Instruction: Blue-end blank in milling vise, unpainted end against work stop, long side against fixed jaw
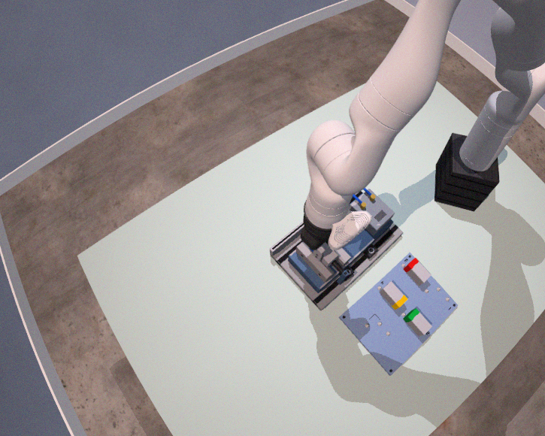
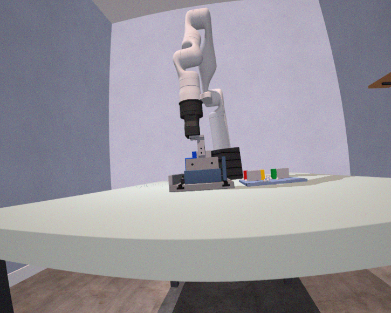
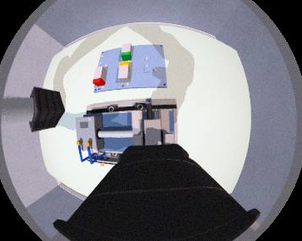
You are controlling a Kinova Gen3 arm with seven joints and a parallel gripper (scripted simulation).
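The milling vise of grey and blue blocks (image 1: 316,264) (image 2: 202,176) (image 3: 108,120), centre of the top view, looks like matt, painted metal. Lower right of it, the flat blue plate (image 1: 380,344) (image 2: 283,181) (image 3: 156,79) appears smooth and dull. At upper right, the black stacked block (image 1: 462,185) (image 2: 232,164) (image 3: 48,109) looks matt and ridged. The pale green tabletop (image 1: 192,290) (image 2: 189,215) (image 3: 215,104) reads smooth and matt; the brown floor (image 1: 179,112) (image 2: 97,286), upper left, looks mottled. The tan shelf board (image 2: 390,76), right in the exterior view, resembles wood.

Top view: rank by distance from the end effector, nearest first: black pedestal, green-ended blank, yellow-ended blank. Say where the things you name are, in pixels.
1. Yellow-ended blank (image 1: 391,292) (image 2: 253,175) (image 3: 124,72): mid-plate
2. Green-ended blank (image 1: 421,323) (image 2: 282,173) (image 3: 126,49): lower right on the plate
3. Black pedestal (image 1: 446,187) (image 2: 231,164) (image 3: 52,109): upper right, under the arm
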